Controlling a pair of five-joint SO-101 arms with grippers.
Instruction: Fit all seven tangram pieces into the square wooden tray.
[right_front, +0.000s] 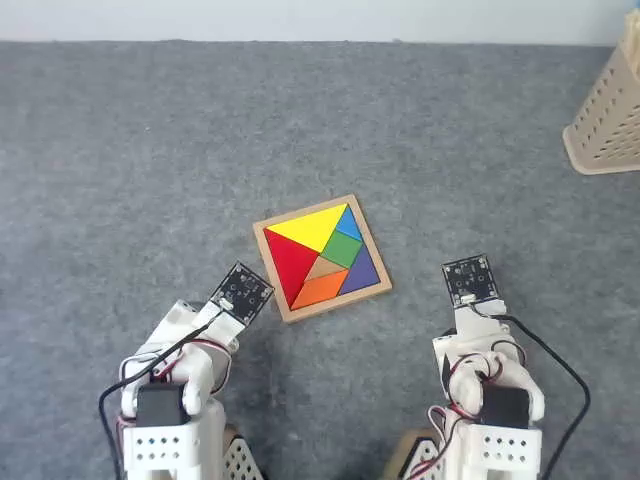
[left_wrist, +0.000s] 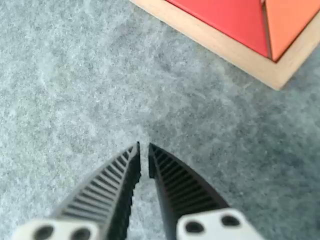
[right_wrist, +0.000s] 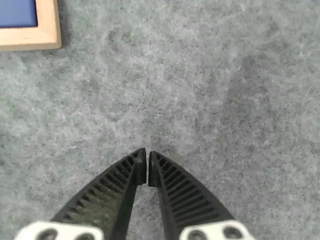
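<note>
- The left gripper (left_wrist: 144, 146) hangs over fuzzy grey felt (right_front: 150, 150), at about 7 o'clock from the tray. Its ribbed black fingers are closed to a thin slit and hold nothing.
- The square wooden tray (right_front: 277, 277) lies mid-table, turned slightly. It is filled flush by smooth flat pieces: the yellow triangle (right_front: 310, 230), red triangle (right_front: 288, 262), blue piece (right_front: 348, 225), green square (right_front: 341, 250), tan triangle (right_front: 322, 268), orange piece (right_front: 320, 289) and purple triangle (right_front: 362, 272).
- The right gripper (right_wrist: 147, 152) is at about 4 o'clock from the tray, its ribbed tips pressed together and empty.
- A beige perforated basket (right_front: 605, 110) stands at 2 o'clock.
</note>
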